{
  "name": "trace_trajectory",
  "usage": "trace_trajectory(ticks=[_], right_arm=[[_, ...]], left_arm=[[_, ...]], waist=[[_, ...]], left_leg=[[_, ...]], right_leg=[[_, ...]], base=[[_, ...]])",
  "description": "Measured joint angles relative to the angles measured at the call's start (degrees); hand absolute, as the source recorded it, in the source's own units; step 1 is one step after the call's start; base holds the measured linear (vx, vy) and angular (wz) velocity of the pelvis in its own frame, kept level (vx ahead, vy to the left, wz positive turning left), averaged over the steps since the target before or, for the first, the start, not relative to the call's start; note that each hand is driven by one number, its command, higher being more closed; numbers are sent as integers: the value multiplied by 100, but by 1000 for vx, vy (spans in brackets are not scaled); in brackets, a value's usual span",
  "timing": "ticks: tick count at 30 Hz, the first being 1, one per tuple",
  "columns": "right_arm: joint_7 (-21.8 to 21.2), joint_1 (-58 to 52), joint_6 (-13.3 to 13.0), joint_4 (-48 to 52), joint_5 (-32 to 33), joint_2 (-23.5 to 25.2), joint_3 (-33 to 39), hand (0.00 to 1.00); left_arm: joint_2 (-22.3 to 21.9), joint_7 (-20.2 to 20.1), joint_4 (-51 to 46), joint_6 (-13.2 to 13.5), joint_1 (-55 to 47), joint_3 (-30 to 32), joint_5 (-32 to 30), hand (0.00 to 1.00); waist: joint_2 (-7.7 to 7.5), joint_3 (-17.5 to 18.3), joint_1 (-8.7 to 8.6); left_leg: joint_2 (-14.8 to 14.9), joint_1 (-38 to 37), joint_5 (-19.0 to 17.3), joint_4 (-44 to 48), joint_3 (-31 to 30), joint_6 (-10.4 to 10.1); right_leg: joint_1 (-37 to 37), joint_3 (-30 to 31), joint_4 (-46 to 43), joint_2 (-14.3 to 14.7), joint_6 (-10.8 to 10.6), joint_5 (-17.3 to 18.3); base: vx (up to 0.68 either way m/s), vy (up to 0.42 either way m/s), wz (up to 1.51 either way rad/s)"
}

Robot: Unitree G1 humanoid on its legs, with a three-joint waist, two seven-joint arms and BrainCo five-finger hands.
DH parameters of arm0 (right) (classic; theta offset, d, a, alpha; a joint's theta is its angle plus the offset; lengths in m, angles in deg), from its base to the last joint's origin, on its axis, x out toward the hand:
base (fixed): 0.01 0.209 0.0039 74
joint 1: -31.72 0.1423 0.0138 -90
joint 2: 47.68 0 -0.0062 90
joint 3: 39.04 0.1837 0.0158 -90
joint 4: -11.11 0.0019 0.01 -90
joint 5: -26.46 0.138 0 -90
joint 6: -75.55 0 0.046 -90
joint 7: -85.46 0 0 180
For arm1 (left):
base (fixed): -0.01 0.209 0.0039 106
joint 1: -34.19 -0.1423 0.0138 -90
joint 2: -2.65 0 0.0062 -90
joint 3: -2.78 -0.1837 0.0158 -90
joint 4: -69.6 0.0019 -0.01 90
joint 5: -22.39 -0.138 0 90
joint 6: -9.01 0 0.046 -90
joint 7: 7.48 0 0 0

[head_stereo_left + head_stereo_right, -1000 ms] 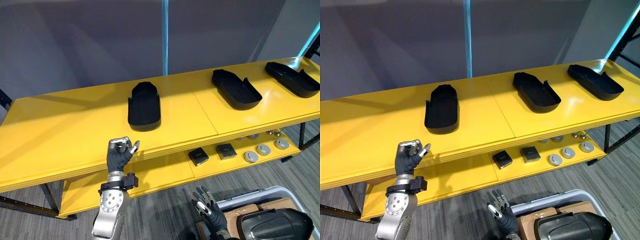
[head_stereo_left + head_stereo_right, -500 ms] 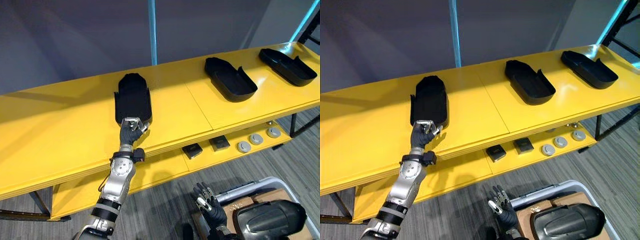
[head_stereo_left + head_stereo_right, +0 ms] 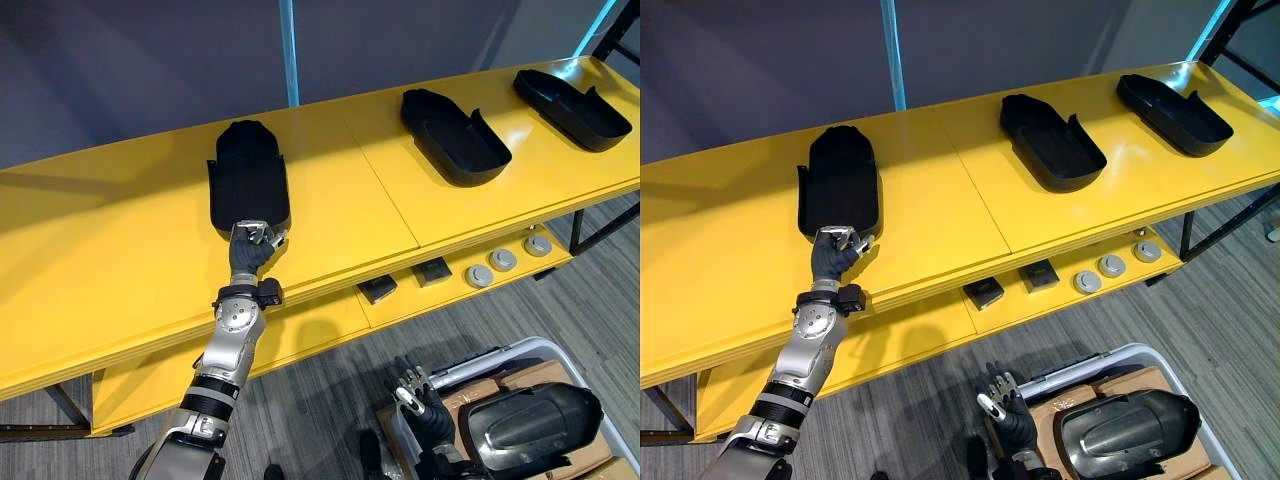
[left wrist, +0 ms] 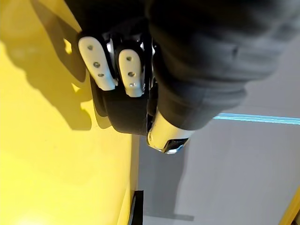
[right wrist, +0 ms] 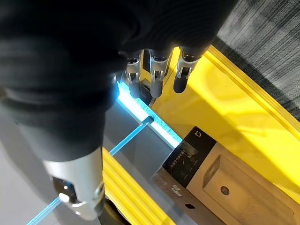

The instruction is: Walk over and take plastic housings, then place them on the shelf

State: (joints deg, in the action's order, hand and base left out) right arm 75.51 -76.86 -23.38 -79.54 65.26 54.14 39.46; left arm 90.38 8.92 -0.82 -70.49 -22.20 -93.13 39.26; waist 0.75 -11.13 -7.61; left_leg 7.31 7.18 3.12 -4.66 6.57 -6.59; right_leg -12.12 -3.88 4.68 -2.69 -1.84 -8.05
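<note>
On the glossy yellow shelf [image 3: 120,270] lie a left housing [image 3: 248,180], middle housing [image 3: 455,135] and right housing [image 3: 572,95], all black, trough-shaped plastic. A grey bin [image 3: 490,356] holds a fourth housing [image 3: 535,425]; the right hand [image 3: 418,398] hangs beside it, fingers straight. The left hand [image 3: 250,255], curled closed, rests against the left housing's near end. Lower shelf [image 3: 310,330]: black boxes [image 3: 378,290], grey discs [image 3: 480,276].

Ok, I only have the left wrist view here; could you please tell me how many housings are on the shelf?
Observer: Three on the top shelf: left housing, middle housing, right housing.
Operator: Thank you, and where is the left hand?
Observer: The left hand is at the left housing's near end.
Operator: And the right hand?
Observer: The right hand hangs low, open, beside a grey bin holding a fourth housing.
</note>
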Motion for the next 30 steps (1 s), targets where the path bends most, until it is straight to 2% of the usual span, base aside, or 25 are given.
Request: trace_trajectory(ticks=[2,3,4,6,8,10,12,14,15,16,17,18,19,21,23,24,25,27,28,29,30], right_arm=[[0,1,0,0,0,2,0,0],[4,8,0,0,0,7,0,0],[16,31,0,-2,0,11,1,0],[85,110,-52,5,-20,26,24,0],[145,119,-122,26,-127,80,77,0],[190,104,-124,146,-141,95,195,0],[208,112,-195,281,-144,108,391,0],[265,229,-310,378,-222,100,639,0],[295,290,-330,379,-278,76,674,0],[356,454,-345,383,-352,28,708,0],[429,628,-362,423,-404,-14,711,0],[479,714,-362,423,-484,-54,712,0],[551,783,-362,445,-578,-82,746,0],[641,763,-366,525,-591,-44,835,0],[666,447,-363,908,-592,-3,934,0],[663,174,-361,1185,-594,66,1009,0],[662,48,-361,1312,-597,121,1045,0],[667,-210,-362,1627,-640,319,1109,0],[676,-223,-362,1703,-708,432,1125,0],[709,-134,-361,1605,-792,584,1121,0],[712,-76,-357,1547,-803,661,1117,0]], left_arm=[[-15,0,6,0,0,-2,0,100],[-47,3,-24,-6,-13,-9,7,0],[-103,24,-216,-23,-102,-10,43,0],[-347,86,-1422,14,-732,-43,107,0],[-638,34,-2701,238,-1577,-200,99,0],[-823,-89,-3569,382,-2321,-324,95,0],[-983,-181,-4219,555,-3019,-337,94,0],[-1121,-302,-4629,775,-3650,-240,70,0],[-1158,-301,-4668,811,-3761,-199,22,0],[-1214,-291,-4742,863,-3944,-64,-31,0],[-1270,-273,-4802,909,-4061,19,-39,0],[-1290,-262,-4836,913,-4134,34,-72,0],[-1296,-250,-4846,915,-4262,-1,-179,0],[-1308,-218,-4850,909,-4351,-42,-310,0],[-1340,-187,-4833,906,-4275,-184,-335,0],[-1367,-197,-4818,906,-4263,-266,-374,0],[-1380,-212,-4795,906,-4253,-307,-390,0],[-1470,-219,-4739,902,-4207,-370,-440,0],[-1488,-224,-4691,893,-4143,-395,-460,0],[-1450,-231,-4634,884,-4082,-373,-460,0],[-1420,-234,-4574,878,-4079,-323,-460,0]], waist=[[2,-14,2],[5,-20,5],[8,-34,5],[20,-49,13],[33,-51,45],[80,-34,81],[159,35,183],[271,89,373],[294,114,403],[296,118,486],[342,137,582],[383,153,637],[469,230,702],[566,334,699],[492,334,646],[426,314,540],[390,325,525],[217,348,545],[126,354,557],[-113,304,676],[-80,306,780]], left_leg=[[0,-16,0,1,-16,0],[0,-30,1,2,-36,1],[0,-54,1,4,-48,1],[-6,-139,-1,-10,-48,3],[0,-291,-27,-25,-34,2],[18,-505,-117,-25,7,8],[70,-684,-394,129,158,-42],[229,-496,-1060,1382,130,-32],[254,-432,-1169,1729,51,-49],[218,-284,-1292,2404,-473,-18],[73,-209,-1450,2958,-1362,-63],[-7,-209,-1561,3189,-1828,-134],[-166,-279,-1777,3546,-2745,-314],[-406,-505,-2015,3711,-3604,-359],[-588,-664,-2174,3513,-3796,-198],[-648,-739,-2281,3328,-3710,-23],[-660,-751,-2331,3237,-3603,58],[-723,-679,-2557,3117,-3115,382],[-753,-578,-2700,3105,-2683,609],[-782,-468,-2690,3089,-2138,712],[-620,-378,-2608,3043,-1857,736]], right_leg=[[27,-13,0,-2,0,0],[53,-28,0,-3,0,0],[92,-43,0,-5,0,1],[168,-52,0,-8,-15,15],[305,-45,-1,-1,-38,55],[500,-29,-3,15,-62,114],[664,98,-37,62,-123,224],[828,335,-224,165,-114,369],[842,447,-260,194,-77,362],[877,709,-334,221,-55,355],[879,1038,-400,286,-56,353],[871,1239,-448,338,-58,353],[809,1566,-582,486,-87,374],[581,2006,-943,637,-177,438],[227,2390,-1371,658,-325,542],[94,2539,-1502,623,-403,555],[14,2616,-1526,611,-456,527],[-254,3026,-1446,598,-657,303],[-390,3168,-1155,554,-751,-130],[-501,2947,-614,565,-611,-1045],[-486,2611,-288,558,-604,-1394]], base=[[-3,1,2],[-3,6,7],[-1,12,6],[2,9,2],[38,20,-1],[42,32,-10],[48,48,-32],[54,42,-53],[23,51,-83],[19,83,-118],[18,98,-139],[5,157,-158],[9,168,-131],[35,248,-137],[-7,332,-105],[-60,285,-67],[-108,302,-75],[-182,295,-103],[-345,315,-171],[-399,289,-196],[-422,173,-203]])
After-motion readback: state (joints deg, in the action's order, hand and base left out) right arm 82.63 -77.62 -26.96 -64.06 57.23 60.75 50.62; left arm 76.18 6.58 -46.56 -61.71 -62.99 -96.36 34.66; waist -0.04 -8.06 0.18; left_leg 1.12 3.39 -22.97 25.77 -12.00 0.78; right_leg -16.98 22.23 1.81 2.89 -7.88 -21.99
